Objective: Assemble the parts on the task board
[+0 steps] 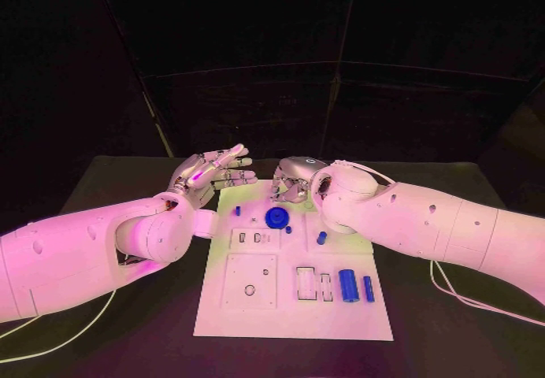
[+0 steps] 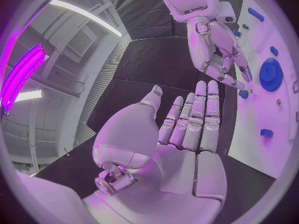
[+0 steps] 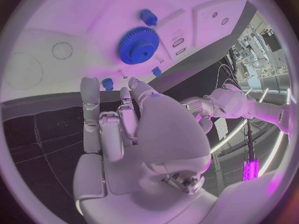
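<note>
The white task board (image 1: 295,303) lies in the middle of the black table. On its far half sits a blue gear (image 1: 276,216) (image 3: 137,45) (image 2: 271,74) with small blue pegs (image 1: 288,230) (image 3: 156,71) around it. My right hand (image 1: 293,183) (image 3: 124,129) hangs over the board's far edge, fingers pointing down and partly bent, nothing in them. Its fingertips (image 2: 239,77) come close to a small blue peg (image 2: 243,94) (image 3: 107,83); contact cannot be told. My left hand (image 1: 210,173) (image 2: 187,129) hovers left of the board's far corner, palm flat and empty.
Two blue cylinders (image 1: 349,285) (image 1: 368,287) lie at the board's near right beside rectangular slots (image 1: 305,282). A square plate with a round hole (image 1: 250,290) takes up the near left. Black table (image 1: 136,331) surrounds the board.
</note>
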Controlling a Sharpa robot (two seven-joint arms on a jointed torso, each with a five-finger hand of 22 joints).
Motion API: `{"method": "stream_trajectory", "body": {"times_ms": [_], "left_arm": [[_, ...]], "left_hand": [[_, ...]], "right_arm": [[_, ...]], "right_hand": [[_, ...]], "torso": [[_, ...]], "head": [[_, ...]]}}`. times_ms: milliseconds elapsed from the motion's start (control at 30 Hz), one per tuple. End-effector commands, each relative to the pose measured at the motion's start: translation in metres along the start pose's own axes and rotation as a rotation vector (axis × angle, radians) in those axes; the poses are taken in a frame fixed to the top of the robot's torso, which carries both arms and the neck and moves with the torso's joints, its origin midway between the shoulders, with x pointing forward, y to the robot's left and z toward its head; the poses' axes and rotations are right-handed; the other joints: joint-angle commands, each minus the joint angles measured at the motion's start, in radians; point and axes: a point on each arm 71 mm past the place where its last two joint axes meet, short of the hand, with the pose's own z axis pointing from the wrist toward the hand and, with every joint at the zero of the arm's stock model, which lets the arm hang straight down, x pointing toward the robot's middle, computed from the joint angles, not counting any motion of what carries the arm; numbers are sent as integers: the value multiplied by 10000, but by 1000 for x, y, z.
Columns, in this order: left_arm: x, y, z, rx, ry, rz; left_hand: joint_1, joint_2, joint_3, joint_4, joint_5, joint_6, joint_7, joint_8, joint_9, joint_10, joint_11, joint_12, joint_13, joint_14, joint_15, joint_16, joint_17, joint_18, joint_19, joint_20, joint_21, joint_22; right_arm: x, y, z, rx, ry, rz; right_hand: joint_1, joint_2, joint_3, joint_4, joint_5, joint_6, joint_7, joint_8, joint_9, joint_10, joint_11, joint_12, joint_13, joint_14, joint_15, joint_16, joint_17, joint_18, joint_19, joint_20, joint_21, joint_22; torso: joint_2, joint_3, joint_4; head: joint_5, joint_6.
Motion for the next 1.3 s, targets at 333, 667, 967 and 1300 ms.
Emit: {"method": "stream_trajectory", "body": {"times_ms": [333, 667, 967, 1300], "left_arm": [[2, -1, 1, 99, 152, -33], [1, -2, 1, 101, 138, -28], [0, -2, 0, 102, 119, -23], [1, -2, 0, 96, 143, -33]], "left_hand": [[58, 12, 0, -59, 64, -53, 497, -53, -9, -81, 16, -56, -8, 70, -11, -59, -14, 117, 88, -3, -48, -9], [58, 12, 0, -59, 64, -53, 497, -53, -9, -81, 16, -56, -8, 70, -11, -59, -14, 117, 88, -3, -48, -9], [58, 12, 0, -59, 64, -53, 497, -53, -9, -81, 16, -56, -8, 70, -11, -59, -14, 117, 88, -3, -48, -9], [58, 12, 0, -59, 64, -53, 497, -53, -9, -81, 16, -56, -8, 70, -11, -59, -14, 117, 88, -3, -48, -9]], "right_arm": [[-1, 3, 3, -135, -230, -23], [-4, 0, -6, -361, -451, 139], [-1, -3, -24, -402, 363, 197], [4, -3, -29, -280, 1039, 36]], "right_hand": [[-269, -185, 276, -80, -169, -637, 226, -582, -28, -291, 252, -243, -275, 782, 170, 36, 1352, -159, 25, 146, 65, 17], [-304, -198, 312, -90, -161, -564, 228, -571, -2, -254, 260, -211, -216, 786, 185, 43, 1374, -159, 32, 166, 83, 42], [-735, -545, 46, 0, 61, -590, 221, -687, 9, -294, 274, -231, -252, 780, 206, 38, 1356, -147, 9, 206, 88, 20], [-1068, -746, -393, 139, 121, -807, 261, -858, 8, -350, 316, -252, -287, 785, 239, 46, 1385, -149, -2, 235, 88, 7]], "torso": [[3, -5, 9], [-5, 9, -17], [-5, 12, -27], [-5, -2, 4]], "head": [[25, -24], [53, -40], [78, -69], [44, -66]]}}
